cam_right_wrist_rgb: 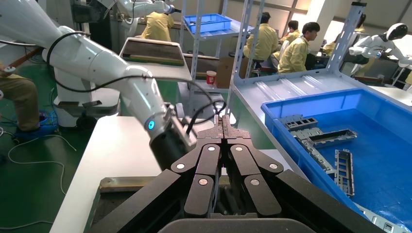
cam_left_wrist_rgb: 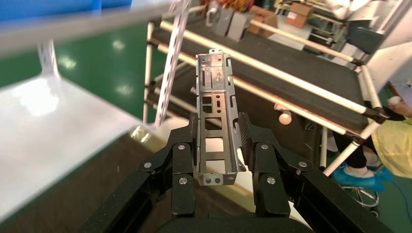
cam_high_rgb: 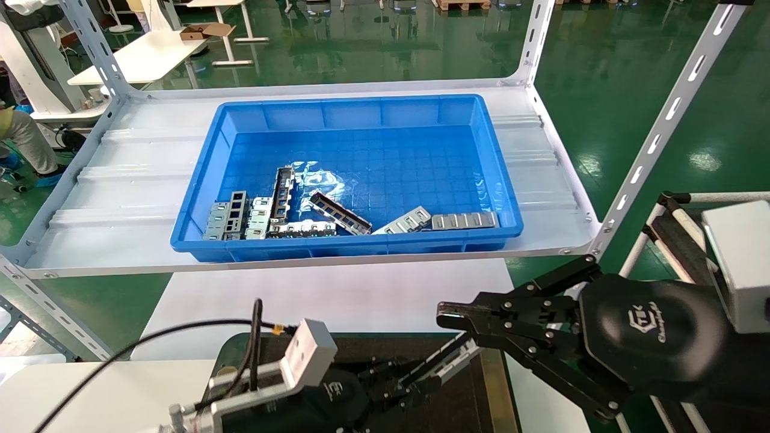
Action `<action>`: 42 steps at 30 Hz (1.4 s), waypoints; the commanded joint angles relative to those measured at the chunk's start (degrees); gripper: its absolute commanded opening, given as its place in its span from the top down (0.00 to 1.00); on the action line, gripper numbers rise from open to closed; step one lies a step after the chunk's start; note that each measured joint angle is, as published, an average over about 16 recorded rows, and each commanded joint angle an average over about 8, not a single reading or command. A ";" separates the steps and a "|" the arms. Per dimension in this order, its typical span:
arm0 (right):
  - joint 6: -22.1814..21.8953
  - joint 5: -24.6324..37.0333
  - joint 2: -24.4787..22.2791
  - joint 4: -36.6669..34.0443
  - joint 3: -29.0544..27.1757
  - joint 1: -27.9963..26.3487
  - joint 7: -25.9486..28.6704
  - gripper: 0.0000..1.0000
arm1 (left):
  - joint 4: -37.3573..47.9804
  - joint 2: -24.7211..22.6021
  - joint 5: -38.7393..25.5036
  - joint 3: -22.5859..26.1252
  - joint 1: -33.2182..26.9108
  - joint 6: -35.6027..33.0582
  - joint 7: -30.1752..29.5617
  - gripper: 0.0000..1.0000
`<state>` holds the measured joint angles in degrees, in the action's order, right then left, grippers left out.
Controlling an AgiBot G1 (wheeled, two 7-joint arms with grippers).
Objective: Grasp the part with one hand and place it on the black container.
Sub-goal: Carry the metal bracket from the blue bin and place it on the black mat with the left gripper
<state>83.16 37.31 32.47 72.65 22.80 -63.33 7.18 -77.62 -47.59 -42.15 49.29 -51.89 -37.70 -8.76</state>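
My left gripper (cam_high_rgb: 415, 377) is shut on the part (cam_high_rgb: 446, 359), a narrow silver-grey metal trough with rectangular cutouts. It holds the part a little above the black container (cam_high_rgb: 361, 352), whose brass-coloured strip (cam_high_rgb: 497, 385) runs along its right side. In the left wrist view the part (cam_left_wrist_rgb: 217, 111) sticks out forward between the pads of my left gripper (cam_left_wrist_rgb: 218, 128), against the white tabletop and the pipe rack. My right gripper (cam_high_rgb: 448, 316) is shut and empty, hovering just right of and above the part. It also shows in the right wrist view (cam_right_wrist_rgb: 223, 121).
A deep blue bin (cam_high_rgb: 481, 150) holding several similar metal parts (cam_high_rgb: 283, 210) stands on the white shelf (cam_high_rgb: 120, 198) behind. Slanted shelf uprights (cam_high_rgb: 656, 132) rise at the right. A white tabletop (cam_high_rgb: 331, 294) lies under the shelf. A pipe rack (cam_high_rgb: 668, 222) stands at the right.
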 commanded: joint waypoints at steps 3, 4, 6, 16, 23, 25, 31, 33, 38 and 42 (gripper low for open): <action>0.00 0.00 0.00 0.00 0.00 0.00 0.00 1.00 | -0.03 -1.26 -0.33 0.79 3.29 4.46 -0.20 1.00; 0.00 0.00 0.00 0.00 0.00 0.00 0.00 1.00 | -0.01 -1.76 -0.57 1.00 4.11 5.93 -0.15 1.00; 0.00 0.00 0.00 0.00 0.00 0.00 0.00 1.00 | 0.05 -2.87 -1.02 1.38 5.71 9.10 -0.07 1.00; 0.00 0.00 0.00 0.00 0.01 0.00 0.00 1.00 | 0.36 -9.69 -2.31 2.77 11.89 25.91 -0.67 1.00; 0.00 -0.01 0.00 0.00 0.01 0.00 0.00 1.00 | 0.98 -14.29 -1.76 3.85 14.12 36.43 -2.00 1.00; 0.00 -0.01 0.00 0.00 0.01 0.00 0.00 1.00 | 1.18 -15.63 -1.58 4.07 14.54 39.36 -2.21 1.00; 0.00 -0.01 0.00 0.00 0.01 0.00 -0.01 1.00 | 2.03 -19.50 -1.49 3.86 15.47 46.05 -2.33 1.00; 0.00 -0.01 0.00 0.00 0.01 0.00 -0.01 1.00 | 2.51 -20.64 -1.63 3.58 15.64 47.39 -2.33 1.00; -0.01 -0.01 -0.01 0.00 0.01 0.00 -0.01 1.00 | 4.28 -23.31 -2.16 2.57 15.79 49.35 -2.57 1.00; -0.01 -0.01 -0.01 0.00 0.02 0.00 -0.01 1.00 | 6.01 -25.37 -2.82 1.59 15.89 50.04 -2.95 1.00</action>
<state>83.15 37.30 32.47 72.65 22.81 -63.34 7.17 -71.60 -72.87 -45.09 50.81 -35.95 12.17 -11.78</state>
